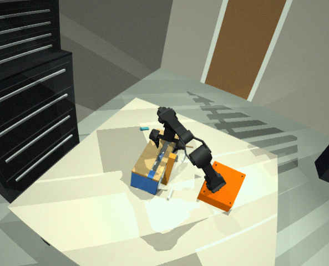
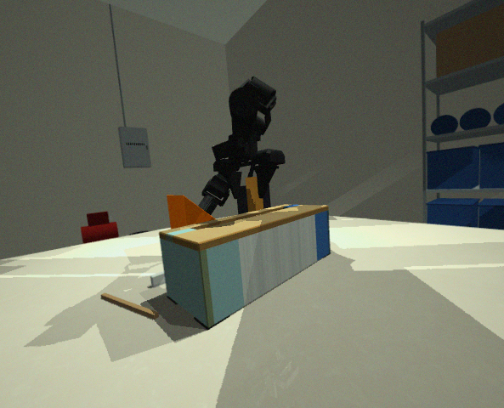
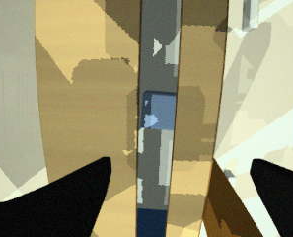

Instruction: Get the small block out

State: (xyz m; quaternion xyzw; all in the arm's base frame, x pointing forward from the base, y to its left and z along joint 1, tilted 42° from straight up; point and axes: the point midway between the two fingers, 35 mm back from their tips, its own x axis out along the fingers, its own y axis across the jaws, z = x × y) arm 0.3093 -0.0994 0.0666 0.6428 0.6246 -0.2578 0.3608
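Box, long, tan-topped, with one dark blue end [image 1: 154, 161], lies diagonally near the middle of the pale bench [image 1: 72, 217]. One narrow slot runs the length of its lid. One small light-blue block [image 3: 158, 111] sits on the grey shelf seen through that slot, roughly midway along it in the wrist view, inside the box.

Black arm bends over from its orange square base plate [image 1: 221, 185]. Its jaws hang above the slot, standing wide with nothing between them; one dark finger [image 3: 50, 217] shows either side of the slot in the wrist view.

Edges: box well in from every bench edge. Broad bare bench lies toward the camera and toward the black drawer cabinet [image 1: 24, 94]. Base plate sits near the box's long side, with a narrow lane between.

Loose pieces counted: one small teal bar [image 1: 143, 128] beyond the box's far end; one thin wooden stick [image 2: 128, 305] on the bench beside the light-blue end; one upright orange-tan slab [image 1: 168, 168] against the box's long side.
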